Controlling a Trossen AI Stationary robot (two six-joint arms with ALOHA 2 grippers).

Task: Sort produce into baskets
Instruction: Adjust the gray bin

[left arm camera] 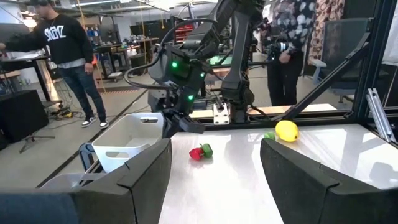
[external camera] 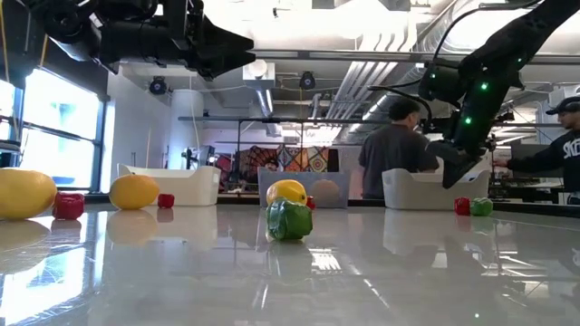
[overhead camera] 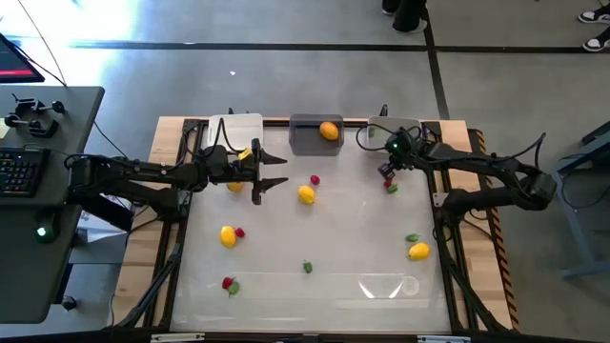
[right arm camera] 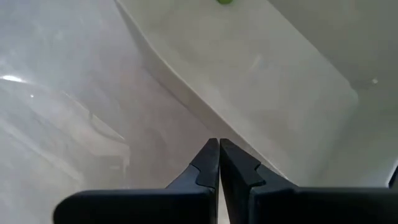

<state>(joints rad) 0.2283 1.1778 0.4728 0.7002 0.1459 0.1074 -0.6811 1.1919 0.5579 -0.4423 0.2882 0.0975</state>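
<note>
Green pepper (external camera: 289, 221) nearest, left gripper (overhead camera: 274, 172) fingers spread empty, right gripper (overhead camera: 386, 172) fingers closed, empty, beside light grey basket (external camera: 417, 188)

The only lettering I can find is white print across the chest of a person's black sweatshirt (left arm camera: 60, 32), standing in the room beyond my table; the letters are too blurred for me to read. Nothing on my table, bins or arms carries legible text.
</note>
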